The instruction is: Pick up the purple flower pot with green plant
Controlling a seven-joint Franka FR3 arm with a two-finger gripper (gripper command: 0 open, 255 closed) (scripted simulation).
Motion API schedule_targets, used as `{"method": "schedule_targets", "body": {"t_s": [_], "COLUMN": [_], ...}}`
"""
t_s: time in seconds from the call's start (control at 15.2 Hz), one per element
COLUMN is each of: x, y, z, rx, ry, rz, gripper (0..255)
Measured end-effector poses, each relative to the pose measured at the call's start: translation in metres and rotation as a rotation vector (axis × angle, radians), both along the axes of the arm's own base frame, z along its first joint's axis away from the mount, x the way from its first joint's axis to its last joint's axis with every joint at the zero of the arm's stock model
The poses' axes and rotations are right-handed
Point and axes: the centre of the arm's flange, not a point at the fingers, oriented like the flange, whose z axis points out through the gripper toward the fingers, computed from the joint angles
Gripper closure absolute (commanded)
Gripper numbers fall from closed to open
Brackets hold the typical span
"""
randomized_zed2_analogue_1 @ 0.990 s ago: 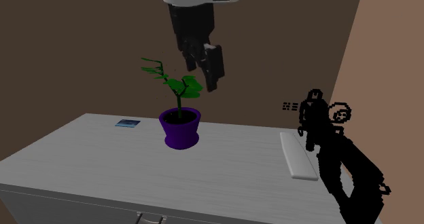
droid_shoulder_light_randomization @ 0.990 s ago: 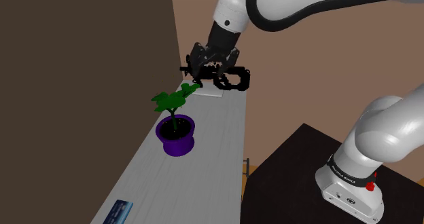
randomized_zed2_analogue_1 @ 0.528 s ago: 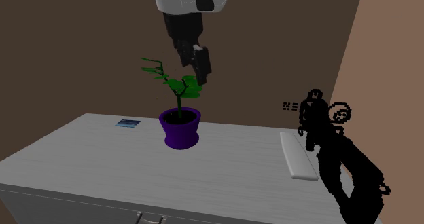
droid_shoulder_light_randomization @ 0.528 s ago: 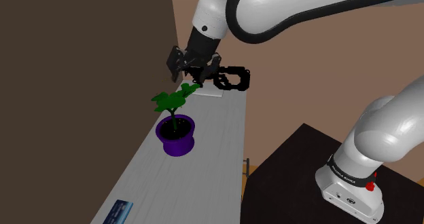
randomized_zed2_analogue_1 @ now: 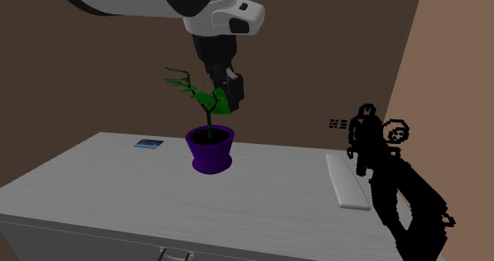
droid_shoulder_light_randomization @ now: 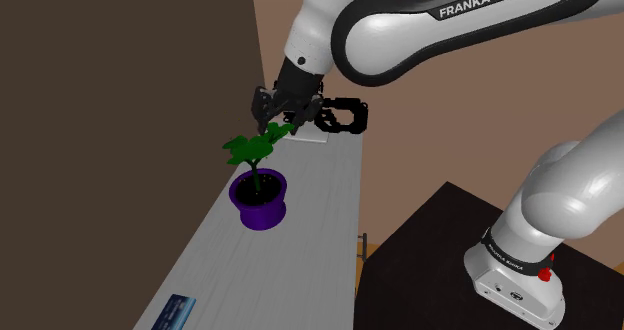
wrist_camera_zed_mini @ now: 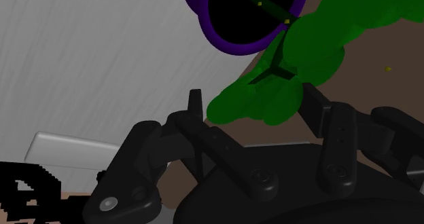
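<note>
Grey counter (droid_shoulder_light_randomization: 320,218) carries the purple pot (droid_shoulder_light_randomization: 259,200) mid-surface; your hand (droid_shoulder_light_randomization: 273,117) hangs fingers apart among soft leaves (randomized_zed2_analogue_1: 210,101) above it, so take the stiff, likely slippery rim, not foliage.

DESK: What else is on that surface?

OPERATOR: On my monitors, a pale grey counter (randomized_zed2_analogue_1: 103,190) with a drawer handle (randomized_zed2_analogue_1: 170,254) on its front. A small blue card (randomized_zed2_analogue_1: 148,144) lies flat toward the second exterior view's left. A flat white bar (randomized_zed2_analogue_1: 347,182) lies at the right end, just beside a jagged black shape (randomized_zed2_analogue_1: 400,196).

DESK: And behind it?

OPERATOR: I see a dark brown wall (randomized_zed2_analogue_1: 79,54) meeting a lighter tan wall (randomized_zed2_analogue_1: 463,77).
</note>
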Motion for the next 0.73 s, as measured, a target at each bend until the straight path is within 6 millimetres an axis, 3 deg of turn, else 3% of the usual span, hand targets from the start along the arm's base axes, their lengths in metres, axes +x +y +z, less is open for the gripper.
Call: {"method": "schedule_targets", "body": {"t_s": [0.53,0.73], "x": [0.0,-0.0007], "y": [0.0,0.0001], "z": [-0.0001,0.0083], "rx": [0.001,-0.001], "ry": [-0.001,0.002], "rz": [0.0,0.001], "gripper": [255,255]}}
